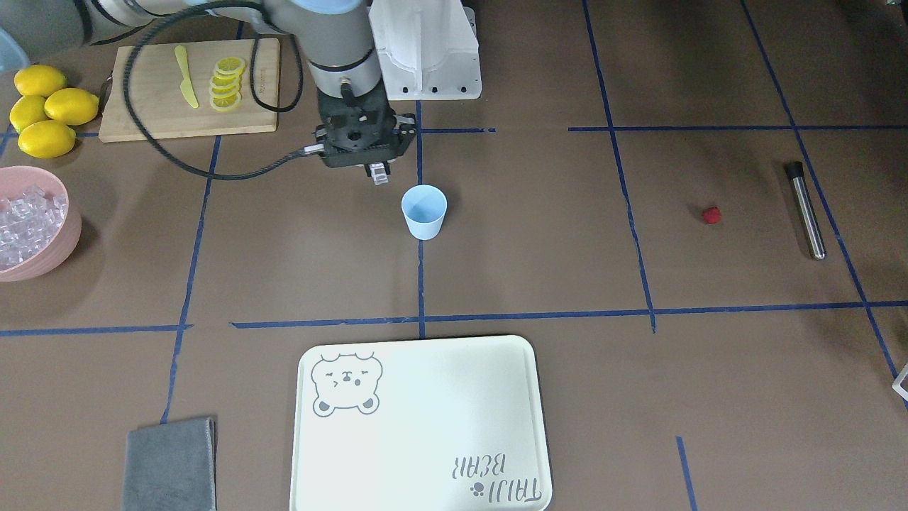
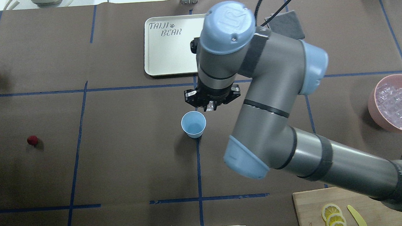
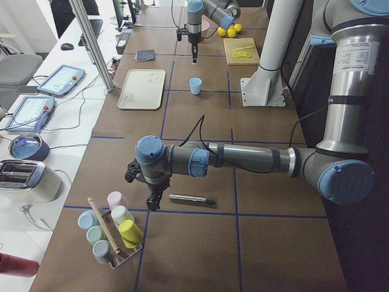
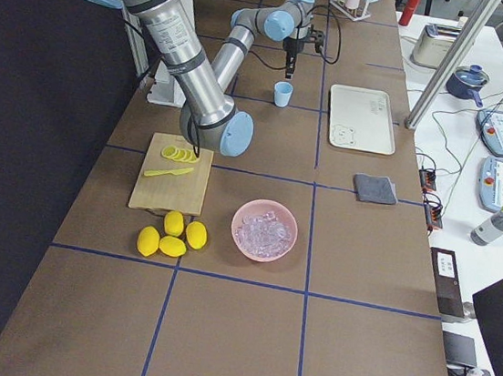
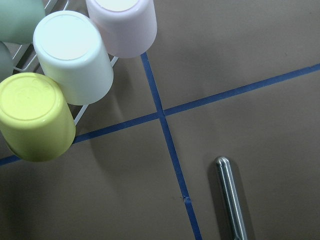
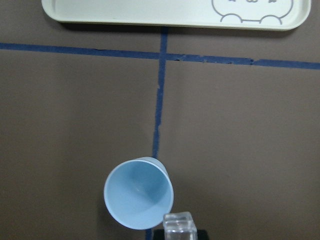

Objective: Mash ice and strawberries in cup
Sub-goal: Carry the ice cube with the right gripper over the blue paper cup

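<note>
front view: right gripper [image 1: 377,171] clamped on one ice cube [image 1: 381,177], just beside the cup [image 1: 424,211]; strawberry [image 1: 711,215] well apart; tray [image 1: 440,411] lettered "taiji bear"; right wrist view: ice cube by the cup's rim; left side view: left gripper [image 3: 153,201] near a metal rod [image 3: 190,198], open and empty

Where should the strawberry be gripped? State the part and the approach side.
Grip the strawberry across its widest middle, coming straight down from above. It is small and roundish and lies low on the table with nothing touching it, so a side approach would likely scrape the surface.
</note>
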`<action>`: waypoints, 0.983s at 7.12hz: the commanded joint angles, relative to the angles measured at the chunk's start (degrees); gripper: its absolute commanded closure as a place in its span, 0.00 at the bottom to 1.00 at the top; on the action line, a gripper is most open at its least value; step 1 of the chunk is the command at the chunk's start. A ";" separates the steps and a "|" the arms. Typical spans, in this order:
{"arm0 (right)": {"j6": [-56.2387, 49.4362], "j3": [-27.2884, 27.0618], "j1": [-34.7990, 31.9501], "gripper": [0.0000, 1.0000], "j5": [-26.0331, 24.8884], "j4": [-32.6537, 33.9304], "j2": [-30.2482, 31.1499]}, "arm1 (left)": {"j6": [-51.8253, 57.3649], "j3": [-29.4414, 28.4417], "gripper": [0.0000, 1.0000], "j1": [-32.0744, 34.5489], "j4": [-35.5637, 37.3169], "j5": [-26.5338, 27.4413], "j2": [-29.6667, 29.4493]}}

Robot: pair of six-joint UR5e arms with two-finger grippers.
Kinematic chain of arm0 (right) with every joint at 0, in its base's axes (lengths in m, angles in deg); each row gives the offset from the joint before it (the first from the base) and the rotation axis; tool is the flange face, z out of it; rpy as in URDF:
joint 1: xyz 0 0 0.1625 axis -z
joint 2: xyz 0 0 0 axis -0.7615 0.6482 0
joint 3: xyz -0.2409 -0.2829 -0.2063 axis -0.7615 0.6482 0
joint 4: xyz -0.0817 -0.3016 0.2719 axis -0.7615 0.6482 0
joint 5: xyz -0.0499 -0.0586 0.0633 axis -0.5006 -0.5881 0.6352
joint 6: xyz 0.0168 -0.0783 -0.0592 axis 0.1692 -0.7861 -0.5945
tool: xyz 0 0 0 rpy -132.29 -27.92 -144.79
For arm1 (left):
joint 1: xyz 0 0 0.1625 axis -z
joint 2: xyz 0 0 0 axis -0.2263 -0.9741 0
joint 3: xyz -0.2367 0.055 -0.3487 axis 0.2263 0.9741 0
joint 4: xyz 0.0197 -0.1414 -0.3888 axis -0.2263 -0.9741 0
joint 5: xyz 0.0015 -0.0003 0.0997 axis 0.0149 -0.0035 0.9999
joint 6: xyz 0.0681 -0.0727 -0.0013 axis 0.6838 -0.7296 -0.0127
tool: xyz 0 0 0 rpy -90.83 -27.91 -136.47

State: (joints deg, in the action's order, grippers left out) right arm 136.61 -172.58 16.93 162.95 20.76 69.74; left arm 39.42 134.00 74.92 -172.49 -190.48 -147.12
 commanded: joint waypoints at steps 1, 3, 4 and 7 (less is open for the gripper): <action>3.97 11.55 2.16 1.00 -1.61 -4.51 -6.32 | -0.13 -0.05 0.00 -0.02 -0.01 -0.04 0.06; 3.98 12.02 2.51 1.00 -1.53 -4.18 -5.28 | -0.14 -0.14 0.00 -0.02 -0.01 -0.13 0.06; 3.98 12.02 2.51 1.00 -1.44 -4.09 -5.02 | -0.14 -0.14 0.00 -0.02 -0.01 -0.22 0.06; 3.98 11.85 2.51 0.96 -1.09 -4.00 -3.88 | -1.72 -0.14 0.00 -0.02 -0.01 -0.57 -0.02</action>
State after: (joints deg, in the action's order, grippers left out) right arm 140.58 -160.66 19.44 161.67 16.68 65.40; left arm 38.10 133.93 74.90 -172.51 -191.00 -147.08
